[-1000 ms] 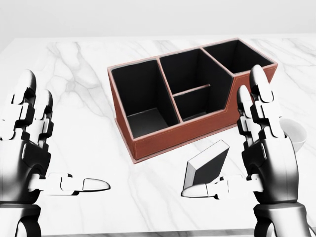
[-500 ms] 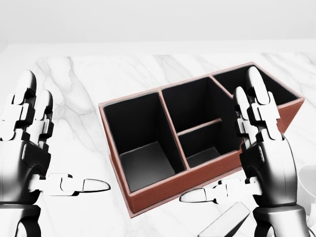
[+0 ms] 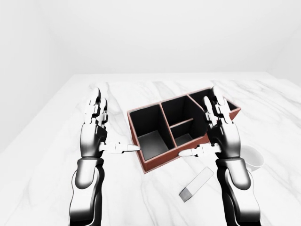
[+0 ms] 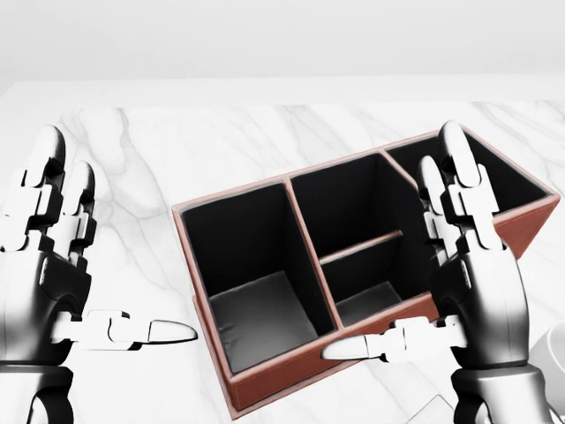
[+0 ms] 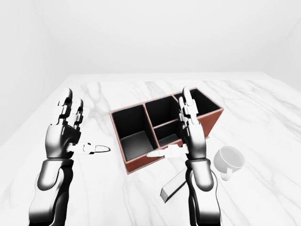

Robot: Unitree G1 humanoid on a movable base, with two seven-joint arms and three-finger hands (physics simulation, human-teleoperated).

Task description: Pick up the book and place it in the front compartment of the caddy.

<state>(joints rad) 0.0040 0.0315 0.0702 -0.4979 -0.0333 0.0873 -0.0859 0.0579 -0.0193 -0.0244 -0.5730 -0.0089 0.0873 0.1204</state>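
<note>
The brown caddy (image 3: 162,162) with black compartments stands on the white marble table: one large compartment at its left end, a middle one split by a low divider, one at its right end. The grey book (image 3: 196,184) lies flat on the table below the caddy, just left of my right forearm; in the head view only its corner (image 4: 434,408) shows at the bottom edge. My left hand (image 3: 112,126) is open, raised left of the caddy. My right hand (image 3: 201,128) is open, raised over the caddy's right half. Neither touches anything.
A white mug (image 5: 229,160) lies on the table right of my right arm, below the caddy's right end. The table's far edge (image 3: 169,73) meets a plain white wall at the top of the left-eye view.
The head view has shifted: the caddy now sits lower and larger, and the book has slid almost off the bottom edge. Both hands keep the same open pose in the picture.
</note>
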